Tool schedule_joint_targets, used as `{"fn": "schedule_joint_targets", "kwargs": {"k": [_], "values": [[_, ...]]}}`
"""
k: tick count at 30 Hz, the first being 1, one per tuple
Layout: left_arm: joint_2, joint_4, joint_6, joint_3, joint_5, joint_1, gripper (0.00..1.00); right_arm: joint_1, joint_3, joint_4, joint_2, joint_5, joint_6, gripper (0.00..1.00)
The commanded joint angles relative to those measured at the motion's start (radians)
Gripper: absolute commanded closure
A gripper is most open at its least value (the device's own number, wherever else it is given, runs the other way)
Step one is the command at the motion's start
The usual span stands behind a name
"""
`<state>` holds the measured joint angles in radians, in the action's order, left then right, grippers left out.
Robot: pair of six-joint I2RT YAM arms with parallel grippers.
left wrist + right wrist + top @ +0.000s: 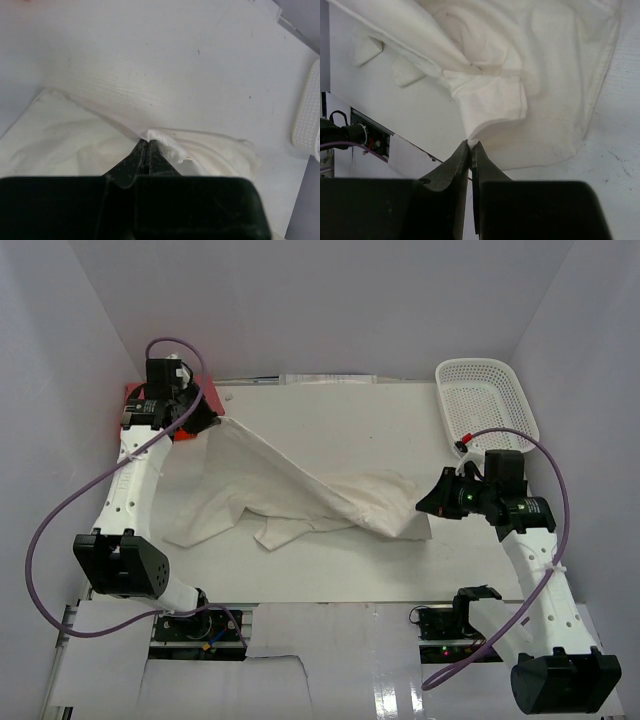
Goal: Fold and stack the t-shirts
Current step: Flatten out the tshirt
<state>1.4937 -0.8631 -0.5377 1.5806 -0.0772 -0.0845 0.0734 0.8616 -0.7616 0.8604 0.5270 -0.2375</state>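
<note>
The cream t-shirt (pixel 300 500) lies rumpled across the middle of the table (pixel 330 420), with a taut fold running between the arms. The left gripper (pixel 146 146) is pinched tight on its far-left corner. The right gripper (pixel 471 146) is clamped on its right edge, near the basket (pixel 487 400).

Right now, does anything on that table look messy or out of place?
The cream t-shirt lies twisted and rumpled, not flat: the left pincer and the right pincer each pinch an edge, stretching a ridge between them. A red-orange cloth pokes out at the far-left corner.
</note>
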Motion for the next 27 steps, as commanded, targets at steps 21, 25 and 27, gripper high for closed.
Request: {"fn": "schedule_joint_targets", "kwargs": {"k": [21,25,27], "values": [[0.252,0.056,-0.177,0.25,-0.372,0.245,1.0,0.002,0.584,0.16,0.506,-0.144,-0.068,0.92],[0.362,0.012,-0.208,0.445,-0.433,0.25,1.0,0.002,0.855,0.124,0.655,-0.102,-0.075,0.92],[0.387,-0.016,-0.215,0.519,-0.473,0.258,1.0,0.008,1.023,0.067,0.736,-0.043,-0.051,0.92]]}}
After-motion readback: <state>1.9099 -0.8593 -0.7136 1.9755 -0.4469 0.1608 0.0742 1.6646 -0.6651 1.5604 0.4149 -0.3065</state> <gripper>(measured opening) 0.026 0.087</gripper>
